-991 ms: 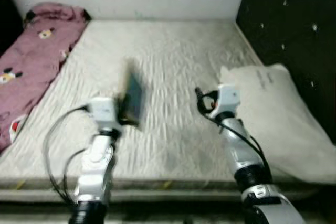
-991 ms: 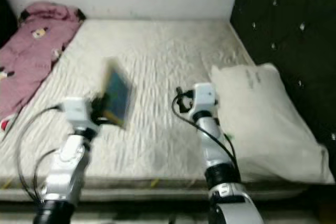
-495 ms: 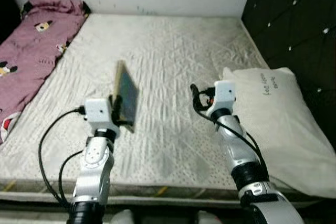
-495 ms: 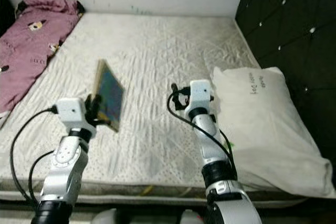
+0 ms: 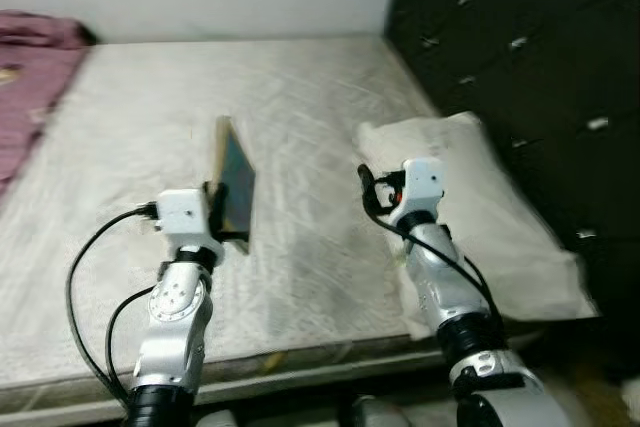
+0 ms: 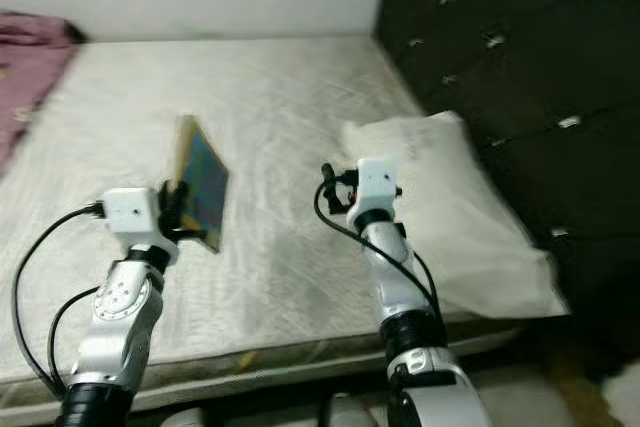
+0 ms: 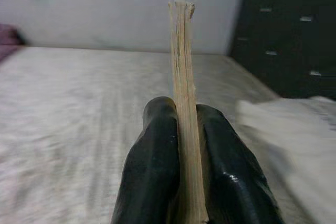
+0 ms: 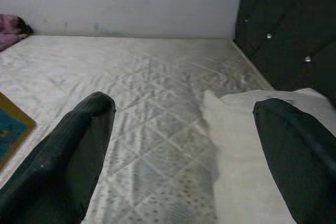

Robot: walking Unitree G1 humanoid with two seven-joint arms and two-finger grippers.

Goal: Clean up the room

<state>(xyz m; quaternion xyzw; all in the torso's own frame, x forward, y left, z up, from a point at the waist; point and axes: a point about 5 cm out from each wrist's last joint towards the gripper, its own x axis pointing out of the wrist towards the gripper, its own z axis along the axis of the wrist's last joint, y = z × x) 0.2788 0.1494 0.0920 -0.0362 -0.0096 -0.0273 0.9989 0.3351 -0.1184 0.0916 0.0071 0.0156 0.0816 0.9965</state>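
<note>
Book (image 5: 235, 184), thin with a blue cover, stands on edge above the bare mattress (image 5: 300, 107), pinched between the fingers of the left gripper (image 7: 181, 129). The right gripper (image 8: 184, 145) hovers over the mattress with its fingers spread wide and holding nothing, just beside the white pillow (image 5: 480, 197).

Quilted matt cloth covers the mattress (image 5: 300, 107). The book (image 7: 182, 103) shows rough paper page edges between glossy black fingers (image 7: 152, 177); the pillow (image 5: 480, 197) is soft matt cloth.
</note>
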